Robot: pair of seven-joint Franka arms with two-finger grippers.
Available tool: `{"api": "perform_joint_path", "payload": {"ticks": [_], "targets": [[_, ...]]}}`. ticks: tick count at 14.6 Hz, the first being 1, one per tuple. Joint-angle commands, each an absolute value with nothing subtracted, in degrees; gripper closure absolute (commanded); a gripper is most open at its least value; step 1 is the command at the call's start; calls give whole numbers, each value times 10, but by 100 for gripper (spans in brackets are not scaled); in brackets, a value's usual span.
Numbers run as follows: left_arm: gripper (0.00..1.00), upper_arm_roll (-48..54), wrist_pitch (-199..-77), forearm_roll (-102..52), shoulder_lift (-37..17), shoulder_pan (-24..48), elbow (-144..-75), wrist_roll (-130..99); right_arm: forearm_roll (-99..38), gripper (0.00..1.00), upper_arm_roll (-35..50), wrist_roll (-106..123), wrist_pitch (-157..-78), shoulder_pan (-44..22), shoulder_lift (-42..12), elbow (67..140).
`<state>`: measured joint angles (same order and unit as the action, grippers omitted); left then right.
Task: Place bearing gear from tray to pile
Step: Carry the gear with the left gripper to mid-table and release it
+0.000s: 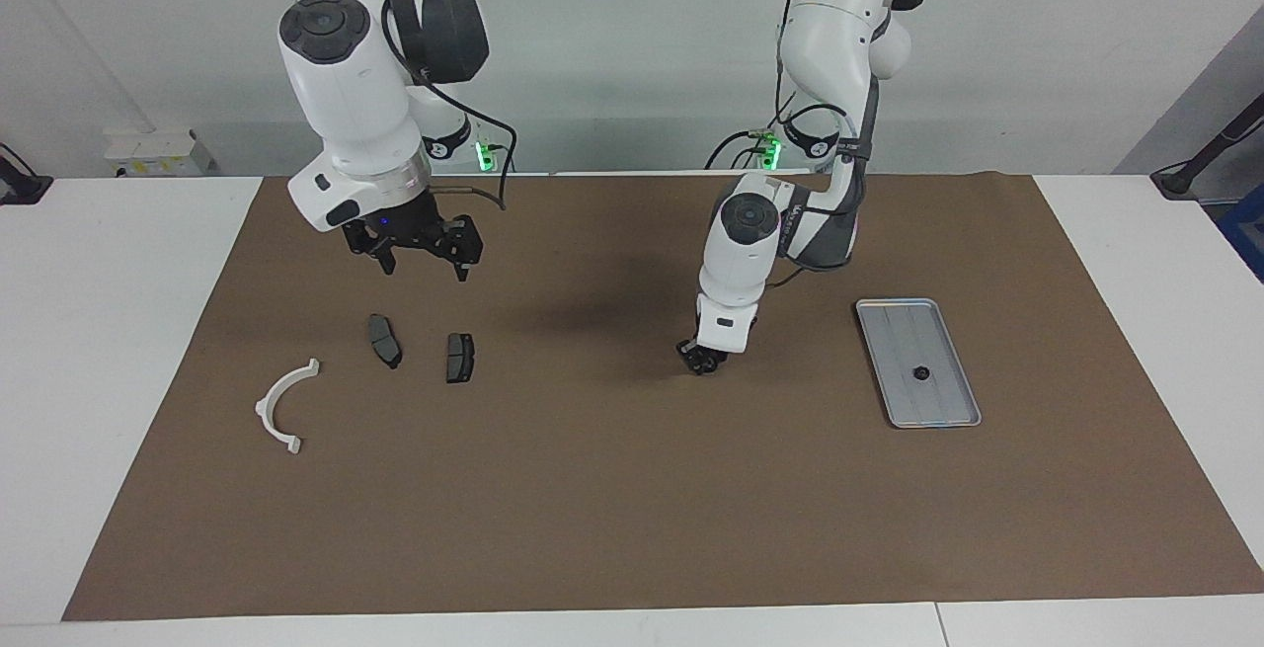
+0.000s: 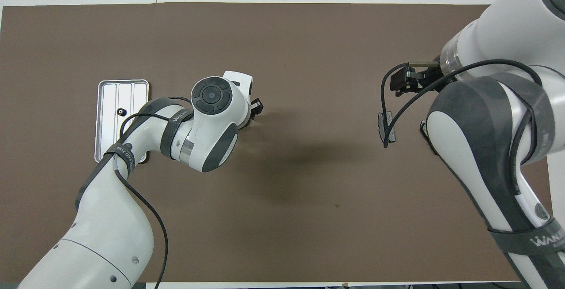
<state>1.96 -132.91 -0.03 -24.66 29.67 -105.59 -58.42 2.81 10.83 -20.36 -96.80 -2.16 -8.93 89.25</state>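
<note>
Bearing gear (image 1: 920,373) sits untouched in tray (image 1: 918,362); left tool (image 1: 700,358), grip state unclear, hangs low over counter (image 1: 632,489) mid-table; right tool (image 1: 423,250) waits open-fingered, empty, above pile (image 1: 380,365).

Robot lab or test cell, not a home. Two white robot arms (image 1: 355,104) mounted at one edge of a white table (image 1: 118,331), brown mat (image 1: 632,489) laid over the work area. Plain white wall (image 1: 612,35), loose cables, green status lights (image 1: 483,155) at the arm bases. Only industrial bits on the mat: a metal tray (image 1: 943,405), brake pads (image 1: 384,340), a white plastic bracket (image 1: 279,408).
</note>
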Motion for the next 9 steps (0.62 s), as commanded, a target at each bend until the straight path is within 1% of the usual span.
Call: {"api": "perform_joint_path", "payload": {"ticks": [1, 3, 5, 7, 9], "targets": [[0, 10, -1294, 11, -236, 303, -1036, -599, 44, 0, 112, -191, -962, -20, -91, 886], [0, 8, -1263, 31, -226, 292, -1029, -592, 44, 0, 118, -200, -964, -25, -96, 887], [0, 7, -1251, 35, -180, 270, -1058, -551, 43, 0, 120, -249, -970, -36, -112, 885], [0, 9, -1232, 35, -114, 223, -1105, -470, 43, 0, 122, -302, -993, -55, -128, 885], [0, 10, -1201, 34, -76, 179, -1129, -381, 45, 0, 122, -366, -1012, -86, -155, 871]]}}
